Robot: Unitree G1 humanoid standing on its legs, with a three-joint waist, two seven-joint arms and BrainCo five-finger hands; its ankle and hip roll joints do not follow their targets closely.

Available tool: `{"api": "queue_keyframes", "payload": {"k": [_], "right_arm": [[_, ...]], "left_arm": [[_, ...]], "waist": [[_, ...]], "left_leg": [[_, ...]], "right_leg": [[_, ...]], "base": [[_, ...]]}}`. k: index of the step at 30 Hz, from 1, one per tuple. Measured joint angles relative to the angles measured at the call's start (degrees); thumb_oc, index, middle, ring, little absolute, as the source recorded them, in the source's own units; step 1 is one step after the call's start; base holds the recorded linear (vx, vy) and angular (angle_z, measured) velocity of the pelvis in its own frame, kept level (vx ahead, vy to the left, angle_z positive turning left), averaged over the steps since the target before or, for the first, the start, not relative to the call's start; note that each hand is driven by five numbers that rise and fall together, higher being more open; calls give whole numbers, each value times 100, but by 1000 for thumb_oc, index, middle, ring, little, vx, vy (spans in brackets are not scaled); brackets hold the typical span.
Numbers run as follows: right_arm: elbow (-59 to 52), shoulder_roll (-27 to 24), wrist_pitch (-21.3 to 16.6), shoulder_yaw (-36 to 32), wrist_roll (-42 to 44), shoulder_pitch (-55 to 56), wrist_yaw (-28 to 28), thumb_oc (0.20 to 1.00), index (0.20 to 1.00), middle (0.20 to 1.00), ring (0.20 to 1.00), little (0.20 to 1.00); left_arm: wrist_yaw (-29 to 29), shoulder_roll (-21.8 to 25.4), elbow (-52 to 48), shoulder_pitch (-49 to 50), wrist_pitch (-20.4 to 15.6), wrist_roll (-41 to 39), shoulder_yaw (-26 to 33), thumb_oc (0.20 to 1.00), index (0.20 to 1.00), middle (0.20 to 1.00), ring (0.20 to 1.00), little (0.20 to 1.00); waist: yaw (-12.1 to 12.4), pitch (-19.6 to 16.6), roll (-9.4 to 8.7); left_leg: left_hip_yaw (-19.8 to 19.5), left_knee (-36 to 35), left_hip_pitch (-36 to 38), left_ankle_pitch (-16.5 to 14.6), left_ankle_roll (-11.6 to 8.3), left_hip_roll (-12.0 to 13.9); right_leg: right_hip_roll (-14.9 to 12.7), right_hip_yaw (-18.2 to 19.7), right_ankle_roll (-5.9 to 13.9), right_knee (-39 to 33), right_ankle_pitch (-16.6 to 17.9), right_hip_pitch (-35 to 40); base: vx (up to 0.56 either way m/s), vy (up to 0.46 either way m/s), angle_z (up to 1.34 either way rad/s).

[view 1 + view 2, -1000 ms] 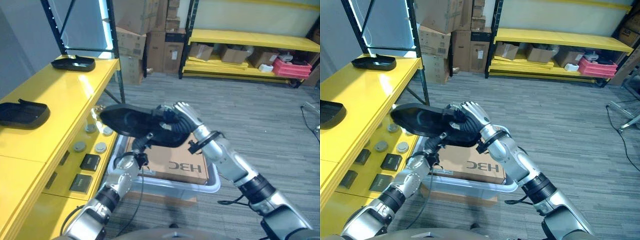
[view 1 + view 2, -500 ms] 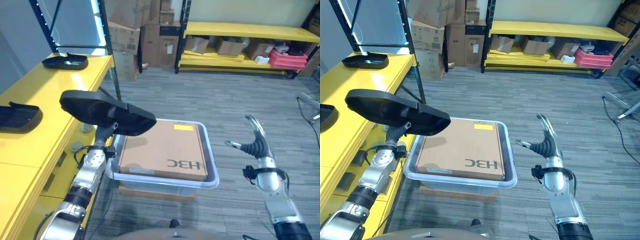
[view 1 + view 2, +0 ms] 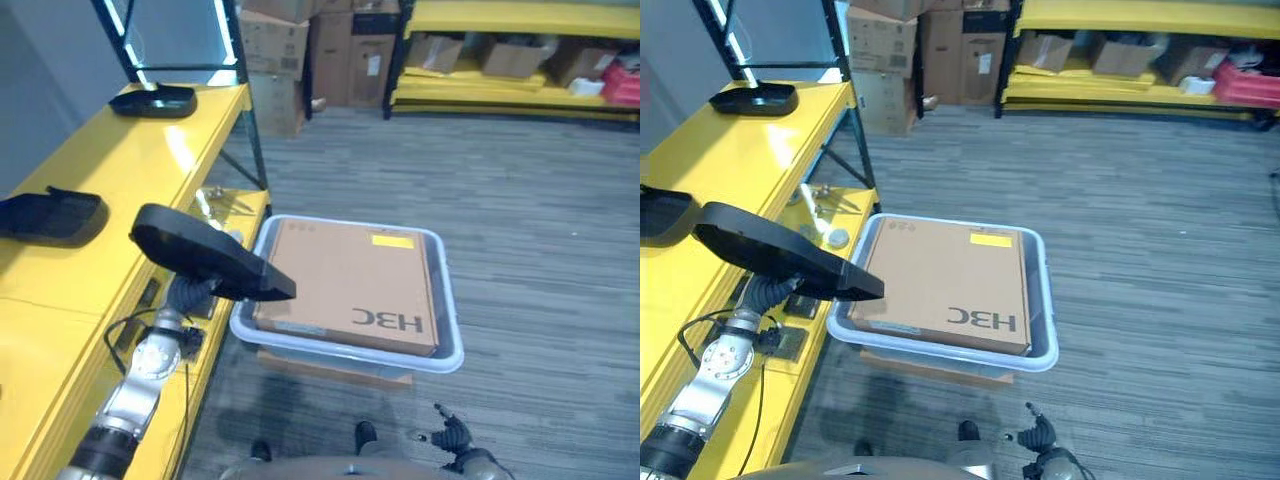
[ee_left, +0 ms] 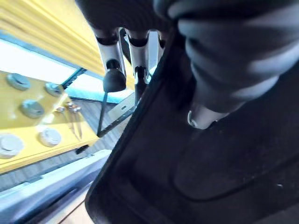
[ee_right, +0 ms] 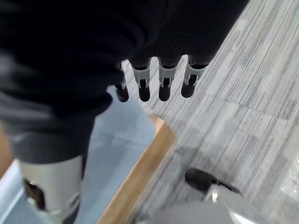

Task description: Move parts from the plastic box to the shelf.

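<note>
A long black moulded part point(image 3: 205, 258) hangs in the air between the yellow shelf point(image 3: 120, 170) and the plastic box point(image 3: 455, 320). My left hand point(image 3: 188, 293) is shut on it from below; in the left wrist view its fingers point(image 4: 112, 65) and thumb point(image 4: 210, 93) clamp the part's rim point(image 4: 210, 186). A brown cardboard box point(image 3: 350, 285) lies in the plastic box. My right hand point(image 3: 452, 436) is low, near the floor, open and holding nothing, its fingers point(image 5: 161, 79) relaxed.
Two more black parts point(image 3: 50, 215) point(image 3: 152, 100) rest on the shelf top. Small discs and dark blocks point(image 3: 830, 237) lie on its lower ledge. A black rack post point(image 3: 245, 110) stands at the shelf's far corner. Cartons point(image 3: 290, 50) and a yellow rack point(image 3: 520, 20) stand behind.
My right hand let go of the black part and dropped to the lower edge. The left hand alone now carries the part, closer to the shelf. The camera has shifted.
</note>
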Motion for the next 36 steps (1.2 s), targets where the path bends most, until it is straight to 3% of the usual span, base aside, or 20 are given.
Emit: {"api": "queue_keyframes", "payload": {"k": [4,7,8,9,10,12,14,16,17,18,20,22,24,26,29,31,33,34,35,36], "right_arm": [[887,157,12,32,183,-570,12,1000,1000,1000,1000,1000],[1490,182,94,-45,393,-947,-31,1000,1000,1000,1000,1000],[1518,153,98,-77,398,-991,-44,1000,1000,1000,1000,1000],[1569,5,97,-74,396,-1005,-52,1000,1000,1000,1000,1000],[1667,-39,122,-111,398,-1047,-58,1000,1000,1000,1000,1000],[1727,-50,196,-254,399,-1092,-77,1000,1000,1000,1000,1000],[1831,-5,255,-546,460,-921,-92,1000,1000,1000,1000,1000],[1849,-168,323,-591,523,-523,-103,1000,1000,1000,1000,1000],[1823,-270,339,-590,571,-336,-86,1000,1000,1000,1000,1000],[1885,-344,350,-670,582,-189,-76,1000,1000,1000,1000,1000],[2148,-81,474,-984,633,-89,-58,1000,1000,1000,1000,1000],[2300,98,564,-1122,681,-321,-57,1000,1000,1000,1000,1000],[2333,107,562,-1155,679,-615,-60,1000,1000,1000,1000,1000],[2087,85,519,-843,661,-939,-42,1000,1000,1000,1000,1000],[1795,233,498,-660,614,-1162,-39,1000,1000,1000,1000,1000],[1532,365,471,-557,616,-1173,-38,1000,1000,1000,1000,1000],[1419,474,449,-442,630,-1137,-9,1000,1000,1000,1000,1000],[1330,526,428,-358,650,-1162,32,1000,1000,1000,1000,1000],[1259,551,368,38,692,-1081,83,1000,1000,1000,1000,1000],[1340,568,372,20,693,-1121,81,1000,1000,1000,1000,1000]], "left_arm": [[50,-131,-448,273,-119,-184,99,200,200,200,200,200],[71,-134,-563,138,-136,-187,104,200,200,200,200,200],[80,-118,-588,136,-141,-235,113,200,200,200,200,200],[55,-12,-625,-54,-142,-256,28,200,200,200,200,200],[32,11,-649,-159,-151,-257,20,200,200,200,200,200],[30,120,-651,-231,-174,-262,61,200,200,200,200,200],[-165,382,-671,-522,-181,-254,-39,200,200,200,200,200],[-246,375,-865,-628,-223,-258,-72,200,200,200,200,200],[-281,354,-1027,-689,-241,-257,-88,200,200,200,200,200],[-342,353,-1147,-773,-283,-257,-124,200,200,200,200,200],[-453,448,-1312,-893,-325,-261,-108,200,200,200,200,200],[-588,827,-1390,-716,-249,-261,81,200,200,200,200,200],[-750,1196,-1400,-570,-166,-262,180,200,200,200,200,200],[-932,1242,-1525,-308,-157,-263,321,200,200,200,200,200],[-993,1127,-1811,-150,-183,-264,334,200,200,200,200,200],[-1004,1086,-1811,-157,-181,-262,334,200,200,200,200,200],[-1014,1084,-1803,-238,-177,-260,279,200,200,200,200,200],[-1014,1044,-1743,-403,-177,-258,246,200,200,200,200,200],[-968,1324,-1678,-910,-190,-280,29,200,200,200,200,200],[-970,1450,-1680,-1000,-204,-282,62,200,200,200,200,200]], "waist": [[425,284,225],[556,497,399],[665,528,451],[624,601,558],[566,625,639],[618,627,313],[327,594,-191],[143,291,-159],[103,167,-6],[-6,-40,201],[-50,-152,36],[135,-230,-151],[228,-274,-235],[469,-306,-220],[574,-307,-242],[531,-301,-247],[290,-232,-176],[149,-83,-20],[-136,-17,-95],[-98,11,-212]], "left_leg": [[-508,5,-461,301,-129,151],[-1013,3,-934,983,-558,102],[-951,-6,-1067,1181,-541,50],[-416,-41,-1327,1200,-698,80],[322,11,-1346,362,-135,191],[903,503,-1348,313,-86,159],[1260,1398,-1101,31,-343,87],[1532,1821,-884,-214,-65,279],[1791,2075,-860,-341,412,400],[2043,1702,-811,-577,351,309],[1874,981,-654,-284,486,-88],[1622,517,-528,-82,549,-380],[1553,462,-419,-103,581,-442],[1633,173,-122,-42,573,-503],[1677,20,-38,-4,593,-596],[1680,8,-57,-17,609,-626],[1453,6,-45,16,702,-584],[1198,17,-92,86,714,-494],[750,-1,-377,156,723,-318],[736,-1,-407,232,725,-380]], "right_leg": [[163,-468,-131,3,17,-193],[139,-1093,-303,3,-44,-213],[176,-1241,-341,49,-12,-199],[163,-1792,-509,39,19,-171],[178,-2039,-572,23,-32,-124],[-192,-2331,-627,-2,25,-39],[-741,-2993,-539,1,-16,410],[-770,-3231,-300,48,-185,586],[-754,-3223,-217,195,-244,607],[-671,-3297,-191,318,-277,595],[-800,-3258,-341,341,-315,598],[-997,-3349,-290,447,-264,565],[-970,-3276,-237,479,-226,586],[-1079,-3188,36,676,-120,620],[-1147,-3127,57,780,-116,551],[-1204,-3012,57,927,-115,513],[-1252,-2624,51,1627,-265,276],[-942,-1594,-117,2322,-835,-44],[383,931,44,2030,-1440,-433],[474,1075,-29,1896,-1413,-593]], "base": [[-169,-156,74],[-179,-76,105],[-139,-138,135],[-89,-127,153],[-61,-89,165],[-34,-45,78],[-93,22,133],[-104,62,143],[2,107,132],[39,161,152],[68,163,137],[84,228,65],[55,336,20],[3,283,-12],[13,214,-15],[-20,95,-1],[-32,49,47],[80,39,156],[54,-16,141],[83,-47,112]]}}
